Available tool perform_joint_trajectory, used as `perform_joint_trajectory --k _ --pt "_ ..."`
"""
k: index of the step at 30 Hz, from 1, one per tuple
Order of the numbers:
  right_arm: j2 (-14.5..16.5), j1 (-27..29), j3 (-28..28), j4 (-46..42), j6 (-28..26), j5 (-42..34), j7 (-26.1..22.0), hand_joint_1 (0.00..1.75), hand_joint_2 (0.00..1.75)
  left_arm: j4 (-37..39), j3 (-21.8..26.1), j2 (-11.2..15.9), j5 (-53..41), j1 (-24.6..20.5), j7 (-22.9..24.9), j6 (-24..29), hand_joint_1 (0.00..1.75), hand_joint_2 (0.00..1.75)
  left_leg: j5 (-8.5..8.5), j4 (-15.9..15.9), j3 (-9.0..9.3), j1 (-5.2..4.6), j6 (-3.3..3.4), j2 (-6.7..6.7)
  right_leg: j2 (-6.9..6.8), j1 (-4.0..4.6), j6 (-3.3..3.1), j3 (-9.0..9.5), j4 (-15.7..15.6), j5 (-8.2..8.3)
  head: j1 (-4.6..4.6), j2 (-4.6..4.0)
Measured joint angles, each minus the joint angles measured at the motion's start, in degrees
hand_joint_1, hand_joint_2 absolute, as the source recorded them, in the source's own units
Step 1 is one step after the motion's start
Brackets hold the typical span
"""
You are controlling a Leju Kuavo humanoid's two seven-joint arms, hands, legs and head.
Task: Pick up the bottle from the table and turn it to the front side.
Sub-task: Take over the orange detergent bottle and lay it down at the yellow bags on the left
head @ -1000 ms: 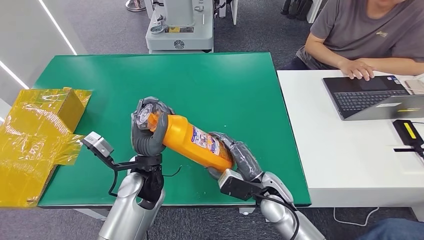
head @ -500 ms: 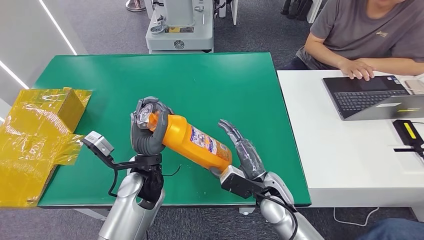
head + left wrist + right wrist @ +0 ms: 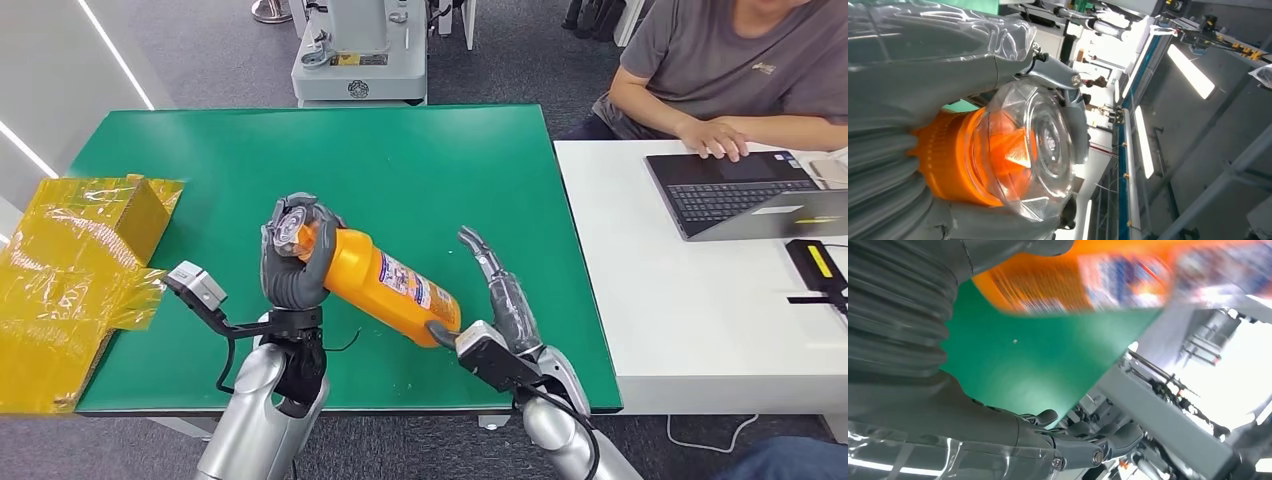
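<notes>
Orange bottle [image 3: 385, 285] lies tilted above the green table [image 3: 440, 170], cap end wrapped in the left hand [image 3: 293, 252], whose fingers [image 3: 318, 262] grip around the neck; the left wrist view shows the clear cap [image 3: 1040, 150] close up. Right hand [image 3: 503, 305] sits just beside the bottle's base with fingers [image 3: 480, 250] spread straight and holding nothing, label facing up. Yellow wrapped box [image 3: 75, 250] at the table's left edge, a person's arm by a laptop [image 3: 740, 190] on the white table [image 3: 690, 300].
</notes>
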Motion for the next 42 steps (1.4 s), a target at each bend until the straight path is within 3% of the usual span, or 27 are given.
perform_joint_trajectory --k 10,16,24,30,37,42 --pt "2.0 5.8 -0.4 -12.0 -9.5 -11.5 -4.6 0.00 1.75 0.2 1.2 1.2 -0.6 0.1 -1.3 3.9 1.75 1.75 -0.01 0.0 -0.01 0.00 -0.01 -0.01 -0.01 0.00 -0.03 -0.01 0.0 -0.03 0.01 0.00" --pt "2.3 9.4 0.5 -17.8 -13.5 -13.4 -6.1 0.00 1.75 -1.2 3.6 4.5 -9.0 -0.8 0.1 8.7 1.75 1.75 -0.01 -0.1 0.01 0.01 -0.04 0.02 0.02 0.02 -0.05 -0.02 0.0 -0.04 0.01 0.00" --pt "2.4 11.9 1.3 -19.2 -13.3 -14.1 -7.6 0.00 1.75 -3.1 8.9 11.6 -27.4 -6.2 1.3 13.8 1.75 1.75 0.03 -0.1 0.03 0.04 -0.10 0.02 0.02 0.04 -0.08 -0.02 0.1 -0.02 0.00 0.00" --pt "2.4 12.4 1.5 -19.9 -12.3 -14.4 -7.9 0.00 1.75 -3.8 10.1 15.3 -34.3 -8.3 0.5 16.5 1.75 1.75 0.03 -0.1 0.02 0.04 -0.10 0.02 0.03 0.04 -0.08 -0.02 0.1 -0.03 0.01 0.00" --pt "2.8 12.9 1.5 -20.3 -8.3 -14.3 -7.2 0.00 1.75 -3.1 10.1 21.7 -55.7 -12.5 2.0 22.8 1.75 1.75 0.04 -0.1 0.06 0.04 -0.11 0.04 0.05 0.04 -0.09 -0.02 0.1 -0.03 0.00 0.00" --pt "3.0 14.3 0.8 -20.9 -5.3 -13.7 -7.1 0.00 1.75 0.6 9.7 27.7 -74.1 -15.1 5.2 20.2 1.75 1.75 0.05 -0.1 0.09 0.05 -0.13 0.14 0.16 0.05 -0.10 -0.08 0.1 -0.03 -0.01 0.00"
